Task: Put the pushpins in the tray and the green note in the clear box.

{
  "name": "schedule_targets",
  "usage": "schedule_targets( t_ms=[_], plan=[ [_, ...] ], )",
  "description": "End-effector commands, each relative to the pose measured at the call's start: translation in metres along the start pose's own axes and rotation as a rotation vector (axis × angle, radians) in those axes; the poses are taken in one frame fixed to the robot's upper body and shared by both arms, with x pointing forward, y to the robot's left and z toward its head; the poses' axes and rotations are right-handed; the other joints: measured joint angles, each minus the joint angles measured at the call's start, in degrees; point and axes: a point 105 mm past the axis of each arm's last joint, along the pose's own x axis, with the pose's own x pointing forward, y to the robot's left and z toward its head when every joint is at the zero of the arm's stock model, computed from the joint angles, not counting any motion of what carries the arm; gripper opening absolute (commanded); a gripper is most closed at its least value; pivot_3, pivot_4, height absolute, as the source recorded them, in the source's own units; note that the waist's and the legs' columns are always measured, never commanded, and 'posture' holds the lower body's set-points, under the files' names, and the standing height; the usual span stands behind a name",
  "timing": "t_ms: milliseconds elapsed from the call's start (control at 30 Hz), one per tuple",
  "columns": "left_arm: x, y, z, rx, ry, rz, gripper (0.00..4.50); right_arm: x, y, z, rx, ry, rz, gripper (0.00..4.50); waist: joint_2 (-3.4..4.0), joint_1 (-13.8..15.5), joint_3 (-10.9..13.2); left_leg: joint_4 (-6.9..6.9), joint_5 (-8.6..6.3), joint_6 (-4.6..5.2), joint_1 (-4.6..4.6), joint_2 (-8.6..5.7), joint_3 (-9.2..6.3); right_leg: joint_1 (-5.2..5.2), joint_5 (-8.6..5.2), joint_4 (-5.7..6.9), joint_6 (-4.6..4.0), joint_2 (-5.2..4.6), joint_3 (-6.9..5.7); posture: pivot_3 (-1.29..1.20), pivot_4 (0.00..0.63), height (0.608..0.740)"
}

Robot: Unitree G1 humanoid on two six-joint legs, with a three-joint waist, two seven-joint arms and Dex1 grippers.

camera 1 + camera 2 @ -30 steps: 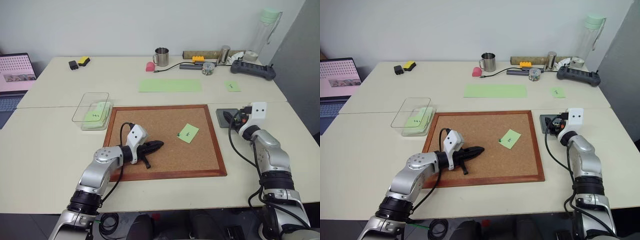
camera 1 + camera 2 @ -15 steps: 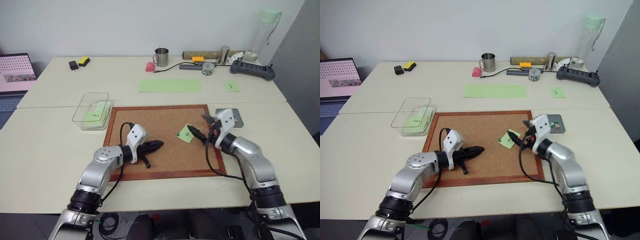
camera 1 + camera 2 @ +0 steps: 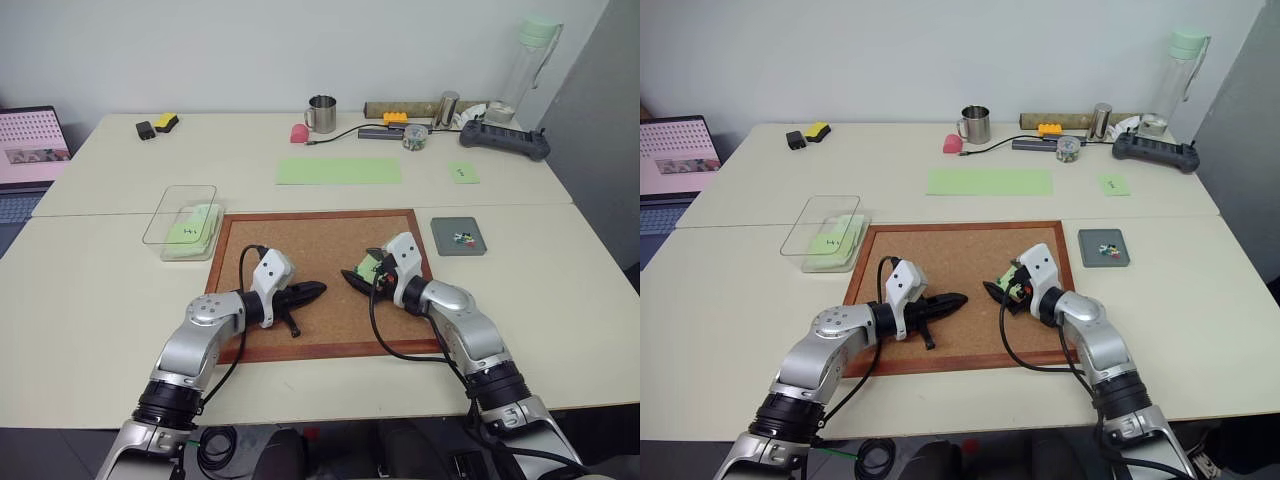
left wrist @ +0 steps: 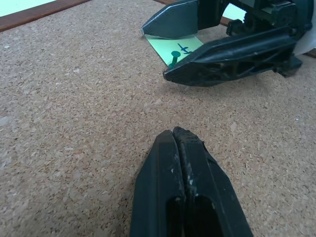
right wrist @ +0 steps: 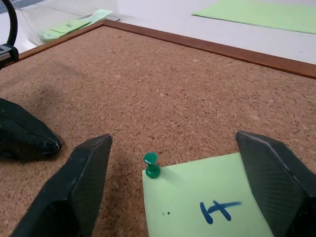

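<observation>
**Grab the tiny green pin first**

Your right gripper [image 5: 163, 197] sits low over the cork board [image 3: 300, 245], with its two black fingers [image 5: 74, 190] spread wide. The green pushpin [image 5: 151, 165] stands between them, and nothing is held yet. Your left gripper [image 4: 180, 148] rests on the board close by, pinched shut and holding nothing.

That pin is stuck in a corner of the green note [image 5: 207, 202], so it pins the note to the cork. The note lies flat near the middle of the board, with a blue mark on it. The clear box [image 3: 183, 220] waits just off the board's left edge, and it looks like some green papers lie in it already. The dark grey tray [image 3: 459, 237] sits just off the right edge, with a few little pins in it.

The pin is very small, hard and light. Its plastic head is smooth, so I think it could slip or pop away. Pinch it by the head, near the thin middle part, and pull straight up. Mind the sharp end.

The note is thin, soft paper. It will bend and may tear if you tug it while the pin is in. Once the pin is out, take the note by an edge or corner.
</observation>
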Motion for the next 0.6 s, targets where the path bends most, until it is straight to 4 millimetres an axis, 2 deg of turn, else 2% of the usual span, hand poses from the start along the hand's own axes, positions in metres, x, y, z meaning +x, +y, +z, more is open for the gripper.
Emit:
schedule_targets(
  t_ms=[33,300,533,600],
  plan=[
    [-0.007,0.002,-0.020,-0.041,0.073,0.027,0.00,0.000,0.004,0.007,-0.021,-0.027,0.021,3.09,0.00,0.0,0.0,-0.01,0.00,0.00,0.00,0.00,0.00,0.00,0.00,0.00,0.00,0.00,0.00,0.00,0.150,0.740],
    [-0.005,0.001,-0.019,-0.041,0.067,0.030,0.00,0.003,0.008,0.007,-0.029,-0.035,0.033,1.59,0.00,-0.1,0.0,-0.03,0.00,0.00,0.00,0.00,0.00,0.00,0.01,0.00,-0.01,0.00,-0.01,0.00,0.150,0.740],
    [-0.006,0.004,-0.019,-0.040,0.066,0.041,0.00,0.005,0.014,0.008,-0.018,-0.041,0.063,0.06,0.00,-0.1,0.0,-0.03,0.00,0.00,0.01,0.00,0.00,0.00,0.01,0.00,-0.02,0.00,-0.01,0.00,0.150,0.740],
    [-0.006,0.005,-0.018,-0.039,0.065,0.045,0.00,0.005,0.016,0.008,-0.019,-0.044,0.073,0.01,0.00,-0.1,0.0,-0.03,0.00,0.00,0.01,-0.01,-0.01,0.00,0.01,0.00,-0.02,0.00,-0.01,0.00,0.150,0.740]
  ],
)
